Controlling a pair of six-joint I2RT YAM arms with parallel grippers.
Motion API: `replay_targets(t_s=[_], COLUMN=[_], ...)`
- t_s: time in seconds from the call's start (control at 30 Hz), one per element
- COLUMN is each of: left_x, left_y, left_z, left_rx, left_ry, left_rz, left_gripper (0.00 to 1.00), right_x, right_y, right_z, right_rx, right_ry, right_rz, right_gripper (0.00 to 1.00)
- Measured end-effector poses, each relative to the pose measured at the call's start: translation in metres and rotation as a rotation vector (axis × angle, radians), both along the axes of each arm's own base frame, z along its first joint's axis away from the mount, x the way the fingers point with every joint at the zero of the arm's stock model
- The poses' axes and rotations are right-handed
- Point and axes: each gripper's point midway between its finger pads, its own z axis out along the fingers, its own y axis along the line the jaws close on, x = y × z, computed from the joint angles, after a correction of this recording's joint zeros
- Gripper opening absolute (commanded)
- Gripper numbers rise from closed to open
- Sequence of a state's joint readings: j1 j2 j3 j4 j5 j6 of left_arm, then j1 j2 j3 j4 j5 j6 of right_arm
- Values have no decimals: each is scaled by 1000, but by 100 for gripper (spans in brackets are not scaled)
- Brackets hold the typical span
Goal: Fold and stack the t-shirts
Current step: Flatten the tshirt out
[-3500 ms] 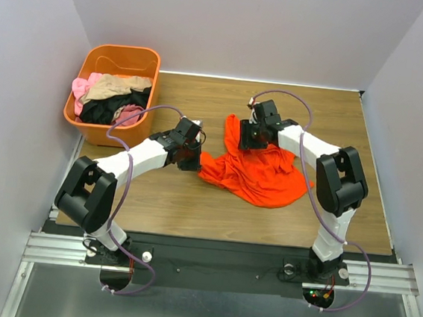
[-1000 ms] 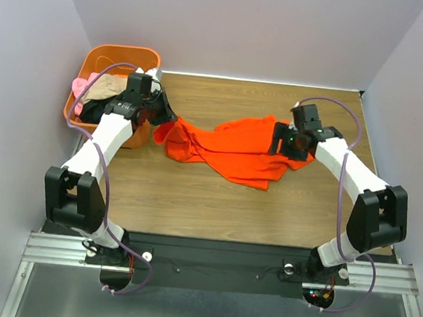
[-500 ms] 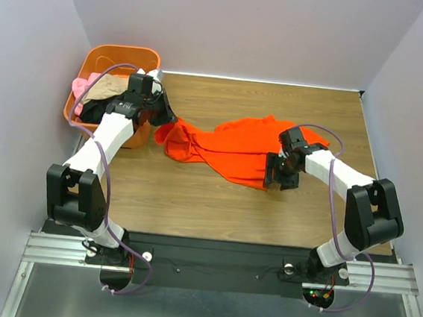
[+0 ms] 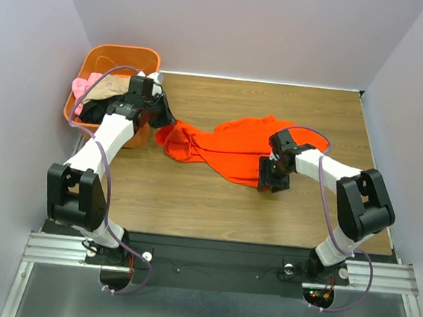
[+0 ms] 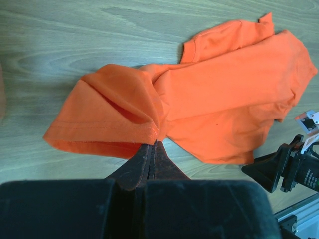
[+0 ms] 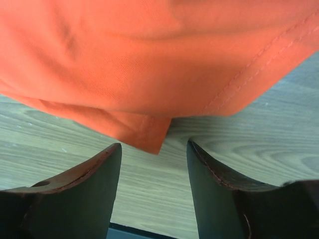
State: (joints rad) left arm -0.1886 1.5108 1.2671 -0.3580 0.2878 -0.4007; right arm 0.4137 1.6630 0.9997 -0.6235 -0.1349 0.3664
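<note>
Left jaws clamp tee (image 5: 224, 99) hem, right jaws spread

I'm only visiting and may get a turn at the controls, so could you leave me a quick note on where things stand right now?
Left gripper: shut, pinching an edge of the orange t-shirt close to the tub.
Right gripper: open and low over the table. A corner of the shirt's hem sits between its fingertips, not gripped.
Things: the orange t-shirt lies rumpled on the table between the arms. The other garments are heaped in the tub.
Done: nothing is folded or stacked yet.
Left: probably grip that corner, spread the shirt flat and fold it. Then do the tub's garments.
</note>
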Motion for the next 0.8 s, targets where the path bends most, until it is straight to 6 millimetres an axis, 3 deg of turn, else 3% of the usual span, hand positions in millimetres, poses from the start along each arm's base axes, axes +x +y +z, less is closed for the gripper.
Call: replay_targets(t_s=[0.3,0.47,0.6,0.67,0.8], left_x=[0,0,0,-1,2], left_y=[1,1,2,3,7], left_z=[0,0,-1,-1,14], left_rx=[3,4,11,23,60], left_ry=[0,0,0,-1,-28], left_rz=[3,5,2,-5,-18], left_gripper=[0,0,0,0,0], right_x=[13,19,23,29,71], right_y=[1,3,4,3,5], right_z=[-2,-5,-3,4,61], right_rx=[-4,-3,-3,-18,-25], right_ry=[-47,-57,-66,-79,-194], right_rz=[-4,-4,-6,-12,-44], right_gripper=[38,1,0,0,0])
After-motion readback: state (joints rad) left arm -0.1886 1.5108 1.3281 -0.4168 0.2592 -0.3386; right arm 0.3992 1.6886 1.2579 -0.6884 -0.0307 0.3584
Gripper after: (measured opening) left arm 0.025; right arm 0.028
